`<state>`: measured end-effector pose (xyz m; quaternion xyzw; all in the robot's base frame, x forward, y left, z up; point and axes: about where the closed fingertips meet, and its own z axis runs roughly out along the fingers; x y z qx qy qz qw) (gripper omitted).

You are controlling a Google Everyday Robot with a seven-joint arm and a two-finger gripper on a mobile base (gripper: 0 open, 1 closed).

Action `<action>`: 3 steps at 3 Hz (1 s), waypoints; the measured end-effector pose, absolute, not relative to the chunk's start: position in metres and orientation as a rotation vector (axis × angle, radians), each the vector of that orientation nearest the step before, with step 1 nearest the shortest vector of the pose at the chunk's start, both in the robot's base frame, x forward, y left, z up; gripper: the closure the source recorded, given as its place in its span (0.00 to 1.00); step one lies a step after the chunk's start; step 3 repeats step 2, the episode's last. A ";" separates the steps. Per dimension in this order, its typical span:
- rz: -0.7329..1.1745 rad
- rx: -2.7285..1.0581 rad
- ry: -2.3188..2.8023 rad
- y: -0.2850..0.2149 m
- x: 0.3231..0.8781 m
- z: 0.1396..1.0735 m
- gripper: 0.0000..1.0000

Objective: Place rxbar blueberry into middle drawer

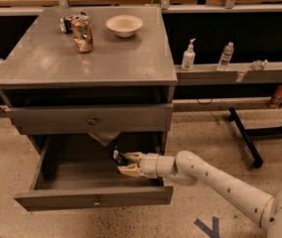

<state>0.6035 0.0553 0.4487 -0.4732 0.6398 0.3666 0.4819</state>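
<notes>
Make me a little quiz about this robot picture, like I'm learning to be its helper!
1. True or false: the middle drawer is pulled open.
2. Where is the hand? A) over the tabletop B) reaching into the open drawer, with the rxbar blueberry at its tip C) down on the floor
3. Fill in: near the crushed can on the cabinet top sits a pale ____.
Key: 1 true; 2 B; 3 bowl.
</notes>
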 end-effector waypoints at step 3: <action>0.904 -1.159 1.554 0.060 0.602 0.449 0.00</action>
